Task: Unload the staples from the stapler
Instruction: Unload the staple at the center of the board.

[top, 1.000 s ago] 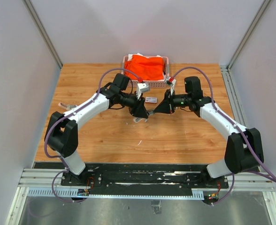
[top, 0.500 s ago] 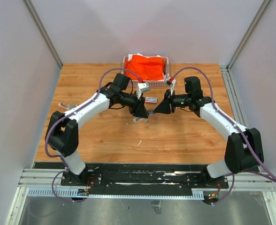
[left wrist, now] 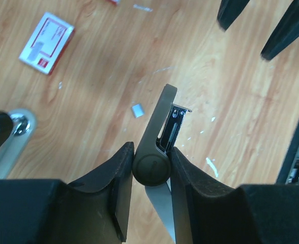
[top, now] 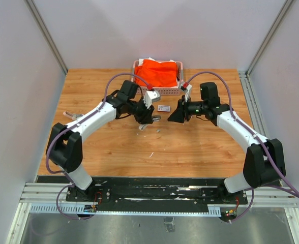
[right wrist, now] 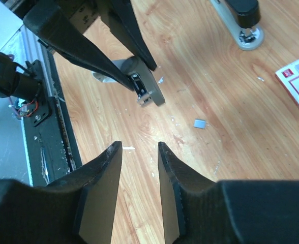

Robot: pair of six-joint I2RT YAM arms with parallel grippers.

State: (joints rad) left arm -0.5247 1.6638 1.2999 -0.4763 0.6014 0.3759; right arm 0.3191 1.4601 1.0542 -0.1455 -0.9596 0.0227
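Observation:
My left gripper [left wrist: 150, 163] is shut on the hinge end of a grey stapler [left wrist: 158, 127], held well above the table with its metal magazine [left wrist: 174, 122] showing at the tip. In the right wrist view the same stapler [right wrist: 142, 80] hangs between the left fingers [right wrist: 83, 43]. A short silvery strip of staples [left wrist: 138, 110] lies on the wood below it, also seen as staples [right wrist: 200, 123] and staples [top: 158, 130]. My right gripper [right wrist: 139, 146] stands open and empty, a short way right of the stapler, as the top camera shows from above.
A second stapler [right wrist: 242, 18] with a black top lies nearby. The small white box with a red label [left wrist: 46, 42] sits behind the grippers. At the back stands a pink basket [top: 137, 66] with orange cloth. Small white flecks [left wrist: 211, 166] dot the wood.
My right gripper has opened. The left gripper has shifted slightly back and left with the stapler. A staple strip now lies on the table.

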